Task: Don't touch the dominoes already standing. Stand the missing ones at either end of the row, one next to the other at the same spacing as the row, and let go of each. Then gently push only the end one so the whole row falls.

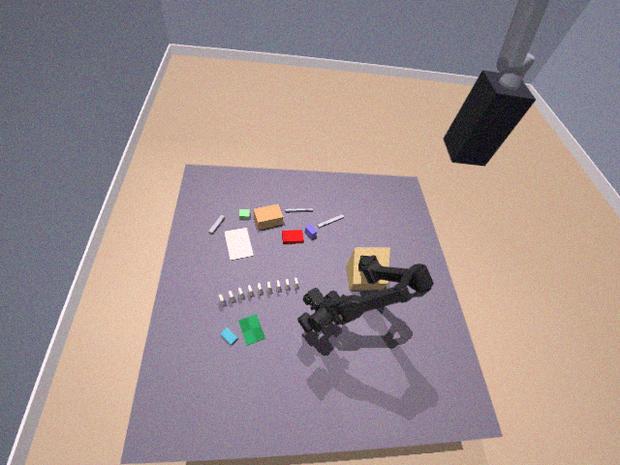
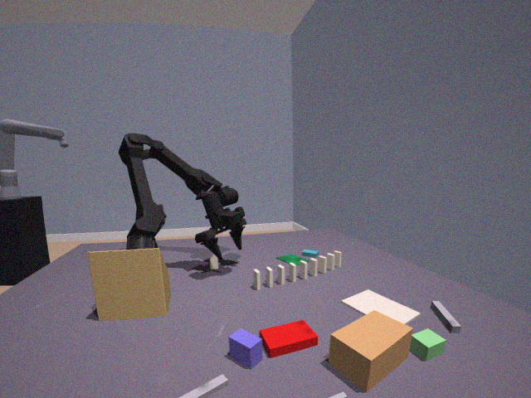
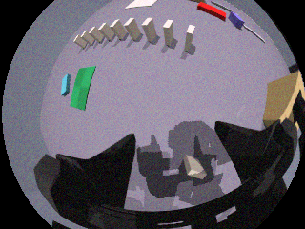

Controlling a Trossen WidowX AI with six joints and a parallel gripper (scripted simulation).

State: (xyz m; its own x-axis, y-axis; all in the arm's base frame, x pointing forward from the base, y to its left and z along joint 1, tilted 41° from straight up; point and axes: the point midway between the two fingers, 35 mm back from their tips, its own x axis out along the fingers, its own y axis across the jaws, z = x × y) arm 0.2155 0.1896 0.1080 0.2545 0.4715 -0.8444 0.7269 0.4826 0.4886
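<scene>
A row of several cream dominoes stands upright, evenly spaced; its end domino nearest the arm (image 1: 296,283) (image 2: 256,279) (image 3: 190,38) and its far end domino (image 1: 222,300) (image 2: 338,259) are both upright. One separate domino (image 2: 213,262) (image 3: 193,167) stands upright on the table, off beyond the arm-side end of the row. My gripper (image 2: 231,254) (image 3: 177,132) is open and empty, tilted downward above the table by this separate domino. In the wrist view that domino shows between the spread fingers, nearer the right one. The arm hides it in the top view.
A green mat (image 1: 251,329) (image 3: 83,88) and a cyan block (image 1: 229,336) (image 3: 66,85) lie beside the row. A tan box (image 2: 129,284) stands near the arm's base. Across the row lie a white sheet (image 1: 238,243), red block (image 1: 292,236), purple block (image 2: 245,347), orange box (image 2: 371,349) and green cube (image 2: 427,343).
</scene>
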